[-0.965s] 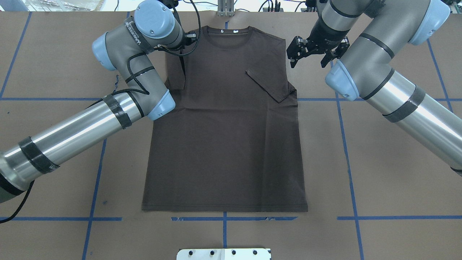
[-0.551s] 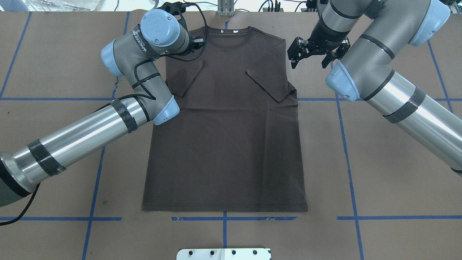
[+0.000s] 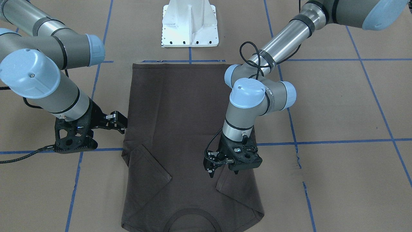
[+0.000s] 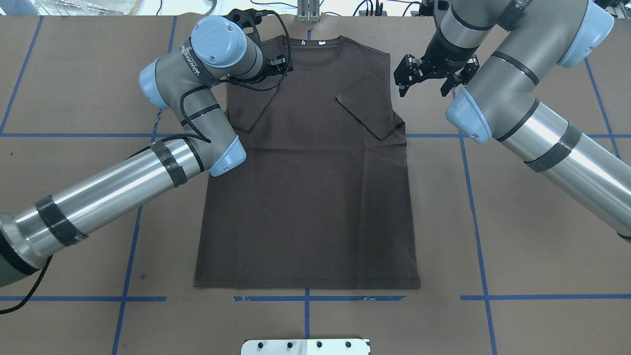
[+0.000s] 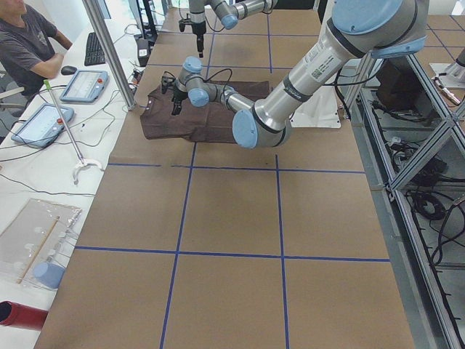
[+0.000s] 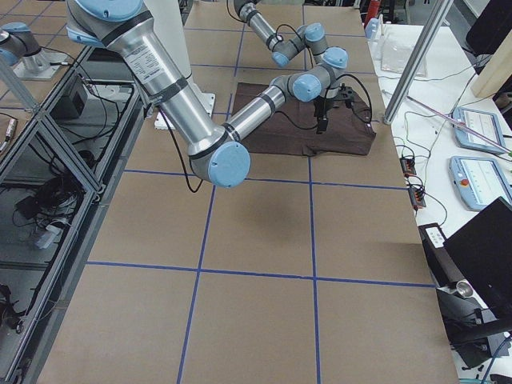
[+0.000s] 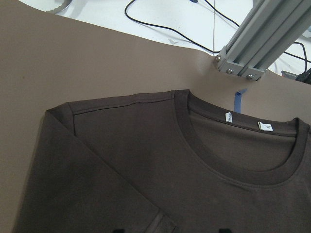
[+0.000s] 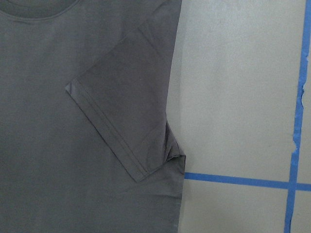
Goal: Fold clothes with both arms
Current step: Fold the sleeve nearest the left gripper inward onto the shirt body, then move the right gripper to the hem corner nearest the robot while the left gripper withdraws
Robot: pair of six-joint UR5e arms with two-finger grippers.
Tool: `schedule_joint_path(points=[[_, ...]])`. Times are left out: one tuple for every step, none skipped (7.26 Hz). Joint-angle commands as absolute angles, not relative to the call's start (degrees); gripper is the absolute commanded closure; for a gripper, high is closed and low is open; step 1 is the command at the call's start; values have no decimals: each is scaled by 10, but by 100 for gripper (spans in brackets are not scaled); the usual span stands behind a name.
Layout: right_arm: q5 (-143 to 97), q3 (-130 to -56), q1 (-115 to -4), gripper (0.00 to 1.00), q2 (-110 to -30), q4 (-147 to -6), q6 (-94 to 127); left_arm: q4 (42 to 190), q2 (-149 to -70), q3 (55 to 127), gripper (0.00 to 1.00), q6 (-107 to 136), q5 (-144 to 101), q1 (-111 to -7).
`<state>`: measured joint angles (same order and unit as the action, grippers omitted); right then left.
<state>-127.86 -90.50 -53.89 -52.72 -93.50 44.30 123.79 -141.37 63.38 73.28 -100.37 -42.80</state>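
Table (image 4: pixel 517 222), T-shirt (image 4: pixel 310 187) lengthwise, collar (image 3: pixel 190 212) outward

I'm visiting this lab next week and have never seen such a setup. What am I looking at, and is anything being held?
Two robot arms, a left arm and a right arm, share a table covered in brown paper with blue tape lines. One picture looks down from behind the robot, one faces it across the table, two look along the table from its ends, and two close-ups come from wrist cameras. A dark T-shirt lies flat with both sleeves folded onto its chest. Each arm ends in a two-finger pincer. The left pincer hovers over the T-shirt; the right pincer hangs beside it. Both look open, and neither holds anything.
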Motion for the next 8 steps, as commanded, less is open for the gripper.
schedule_joint_path(points=[[-1172,-984,-475,0,-582,-926,548,1155,-1276,854,0,685,-1056,-430],[-1139,-1022,-423,0,-601,-925,623,1096,-1242,923,0,671,-1079,-431],[-1135,-1060,-385,0,-632,-925,660,1071,-1225,952,0,670,-1078,-431],[-1120,-1120,-342,0,-692,-905,690,1079,-1195,976,0,669,-1079,-431],[-1083,-1157,-284,0,-776,-800,760,1080,-1161,1031,0,670,-1077,-425],[-1021,-1172,-215,0,-834,-715,852,1078,-1155,1054,0,671,-1076,-425],[-969,-1179,-160,0,-840,-724,889,1078,-1157,1054,0,672,-1075,-425],[-961,-1178,-141,0,-837,-764,890,1078,-1160,1054,0,671,-1075,-425]])
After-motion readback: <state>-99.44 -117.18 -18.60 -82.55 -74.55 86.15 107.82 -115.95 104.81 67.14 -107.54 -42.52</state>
